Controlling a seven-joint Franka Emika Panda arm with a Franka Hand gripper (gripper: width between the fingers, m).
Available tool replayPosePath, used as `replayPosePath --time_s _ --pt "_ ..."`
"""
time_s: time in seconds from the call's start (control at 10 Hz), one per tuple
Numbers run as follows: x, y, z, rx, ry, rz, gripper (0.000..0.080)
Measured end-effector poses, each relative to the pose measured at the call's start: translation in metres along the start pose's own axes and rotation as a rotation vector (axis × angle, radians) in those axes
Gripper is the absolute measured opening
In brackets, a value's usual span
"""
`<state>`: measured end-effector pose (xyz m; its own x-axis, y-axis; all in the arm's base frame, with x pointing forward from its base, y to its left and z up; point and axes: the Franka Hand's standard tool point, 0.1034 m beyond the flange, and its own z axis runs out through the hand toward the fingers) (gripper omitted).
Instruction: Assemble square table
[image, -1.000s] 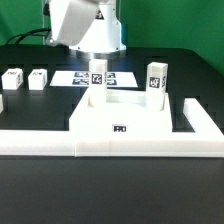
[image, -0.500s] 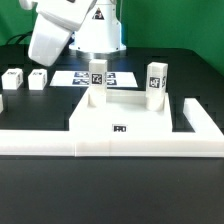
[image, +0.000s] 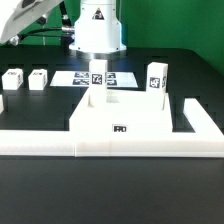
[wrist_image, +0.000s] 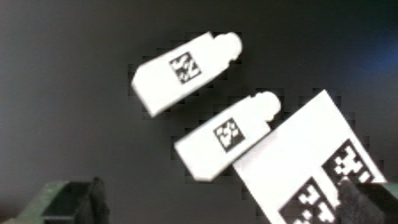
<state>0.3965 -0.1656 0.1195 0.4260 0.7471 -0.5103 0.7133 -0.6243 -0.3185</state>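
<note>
Four legs we count, two upright legs (image: 97, 84) (image: 156, 78) on one square panel (image: 120, 118), two lying legs (image: 12, 78) (image: 38, 78) on the counter (image: 60, 185), exterior view's left; since earlier our arm (image: 30, 15) has swung leftward; hand (wrist_image: 68, 205) spread wide, gripping nothing

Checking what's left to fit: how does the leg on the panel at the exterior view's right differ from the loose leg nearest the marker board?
The panel leg stands upright; the loose leg lies on its side. The panel leg rests on the white panel; the loose leg lies on the black table, apart from it. Both are short, white and tagged.
</note>
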Motion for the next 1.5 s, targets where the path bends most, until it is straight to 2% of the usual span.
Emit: replayPosePath --time_s 0.1,0.4,0.5,0.6,0.7,0.8,1.0,1.3,1.4,1.5 --pt "-0.002 -0.001 0.005 0.005 0.0 0.036 0.0649" --pt "0.004 -0.002 0.003 0.003 0.0 0.207 0.0649" --pt "0.008 -0.001 0.005 -0.006 0.008 0.287 0.0649" --pt "0.022 0.003 0.02 -0.024 0.031 0.486 0.0649" --pt "0.027 0.002 0.028 -0.025 0.04 0.636 0.0649" --pt "0.032 0.0 0.028 -0.013 0.031 0.754 0.0649" --pt "0.047 -0.002 0.024 0.131 0.057 0.993 0.0649" --pt "0.051 -0.003 0.023 0.126 0.064 0.985 0.0649" --pt "0.052 -0.003 0.023 0.133 0.066 0.981 0.0649" --pt "0.053 -0.011 0.027 0.23 0.098 0.957 0.0649"
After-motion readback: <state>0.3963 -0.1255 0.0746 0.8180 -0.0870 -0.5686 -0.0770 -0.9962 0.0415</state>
